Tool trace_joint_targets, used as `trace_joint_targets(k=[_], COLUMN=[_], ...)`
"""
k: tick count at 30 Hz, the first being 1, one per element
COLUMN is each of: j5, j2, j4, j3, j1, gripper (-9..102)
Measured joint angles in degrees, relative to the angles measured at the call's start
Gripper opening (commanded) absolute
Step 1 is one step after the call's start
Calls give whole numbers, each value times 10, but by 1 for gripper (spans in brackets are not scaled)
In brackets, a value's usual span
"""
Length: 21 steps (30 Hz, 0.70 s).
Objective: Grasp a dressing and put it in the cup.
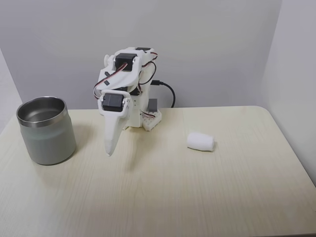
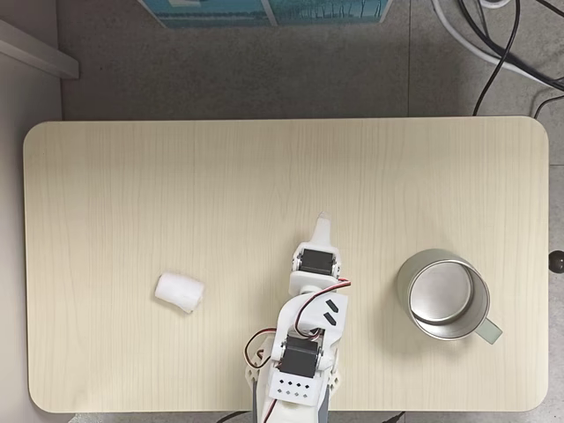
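In both fixed views the end effector (image 1: 109, 151) (image 2: 323, 219) hangs closed and empty over the table (image 2: 132, 176); seen from above, the dressing (image 2: 180, 293) lies at its 8 o'clock and the cup (image 2: 443, 294) at 4 o'clock.

A light wooden table (image 2: 282, 176) with rounded corners is seen from directly above. The white arm (image 2: 308, 339) is mounted at the table's near edge, a little right of centre, and is folded over its base, with red and black wires looped at its side. The pincer (image 2: 323, 226) is pointed toward the far edge, its jaws brought together to a narrow tip. The dressing (image 2: 180, 293) is laid on its side to the left of the arm, well apart from it. The cup (image 2: 443, 295) is stood upright to the right, its interior shown bare. Black cables (image 2: 502, 44) are trailed across the grey floor (image 2: 264, 70) beyond the far right corner.
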State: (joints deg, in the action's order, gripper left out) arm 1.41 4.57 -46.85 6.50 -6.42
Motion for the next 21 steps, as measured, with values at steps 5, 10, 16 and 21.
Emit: trace_joint_targets(k=[5,10,16,21], j5=[9,9,9,12], j2=[0,0,0,0], j4=[0,0,0,0], j3=[0,0,0,0], j1=[18,26,23,26], gripper=[0,0,0,0])
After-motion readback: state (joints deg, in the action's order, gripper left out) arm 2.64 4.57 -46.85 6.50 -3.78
